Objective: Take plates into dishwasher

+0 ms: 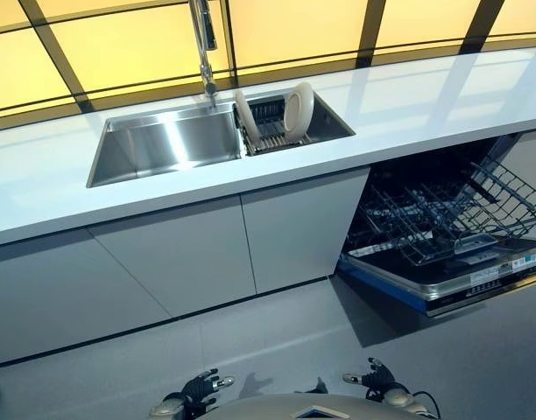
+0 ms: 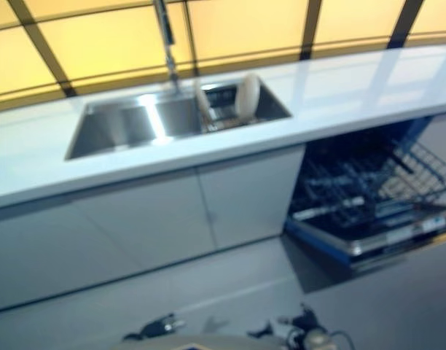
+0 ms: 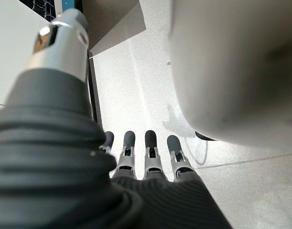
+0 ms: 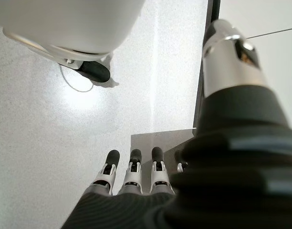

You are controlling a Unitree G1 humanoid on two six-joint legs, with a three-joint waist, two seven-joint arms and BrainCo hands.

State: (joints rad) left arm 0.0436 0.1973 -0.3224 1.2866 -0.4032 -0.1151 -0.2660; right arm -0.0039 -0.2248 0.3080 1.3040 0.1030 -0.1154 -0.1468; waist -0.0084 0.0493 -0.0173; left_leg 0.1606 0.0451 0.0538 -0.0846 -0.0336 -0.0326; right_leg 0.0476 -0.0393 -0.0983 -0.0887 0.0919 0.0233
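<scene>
Standing plates (image 1: 298, 111) well beyond fingers (image 1: 222, 381)

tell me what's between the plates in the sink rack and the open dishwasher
In the left eye view, only bare white counter lies between the plates standing in the sink rack and the open dishwasher below it; nothing sits on that stretch.

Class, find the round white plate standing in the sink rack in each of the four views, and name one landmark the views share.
Left eye: plate, upper centre, in the rack.
Right eye: plate, upper centre.
Left wrist: not in it.
Right wrist: not in it.
Shared landmark: the tap in both eye views.
</scene>
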